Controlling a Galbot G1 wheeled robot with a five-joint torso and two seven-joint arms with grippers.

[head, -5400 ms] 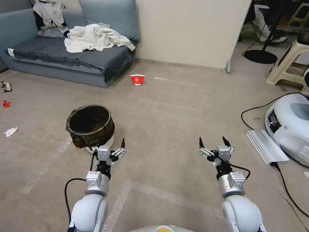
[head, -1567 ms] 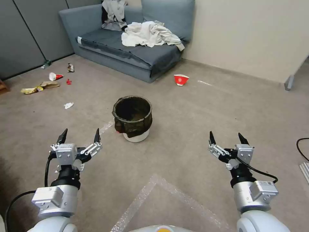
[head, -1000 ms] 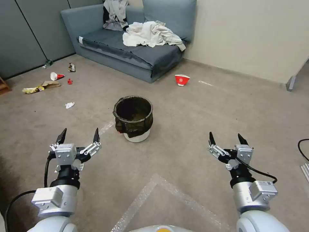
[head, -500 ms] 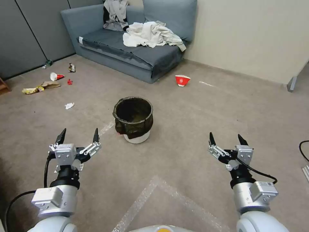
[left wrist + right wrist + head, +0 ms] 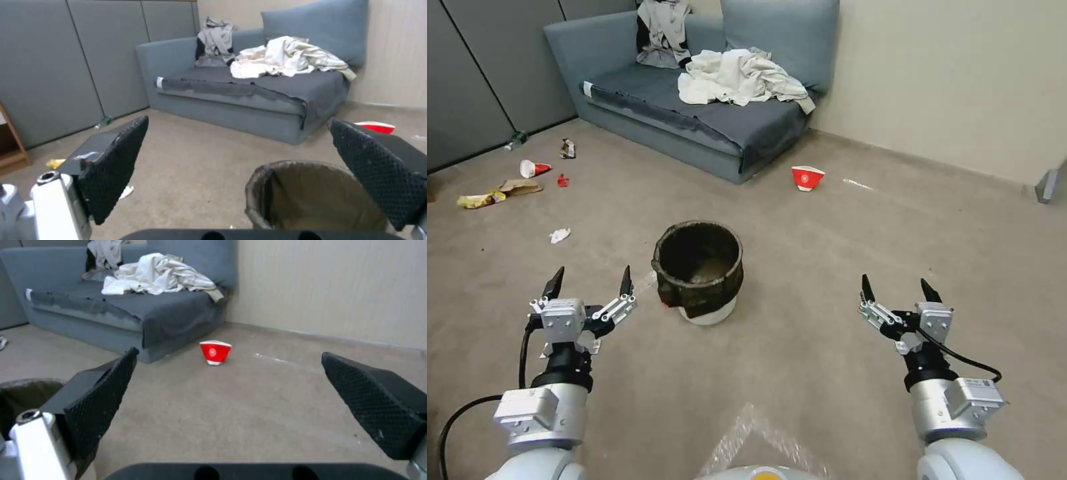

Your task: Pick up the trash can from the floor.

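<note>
While nothing is held: both arms reach forward well above the floor [image 5: 827, 267].
Trash can: the trash can [image 5: 699, 272] stands upright on the carpet, between the two arms and a little ahead of them, nearer the left one; its dark bag is folded over the rim and the white base shows below.
Left gripper: the left gripper [image 5: 589, 281] hovers beside the can, apart from it, jaws spread wide and released; in the left wrist view the can's rim [image 5: 311, 186] sits low between the fingers [image 5: 113, 166].
Right gripper: the right gripper [image 5: 897, 289] hangs well apart from the can, jaws likewise spread, grasping nothing.
Beyond: a red-and-white paper cup [image 5: 808, 177] lies near a grey sofa [image 5: 694, 127] heaped with pale clothes [image 5: 740, 77].
Litter: scraps [image 5: 527, 177] lie far left.
</note>
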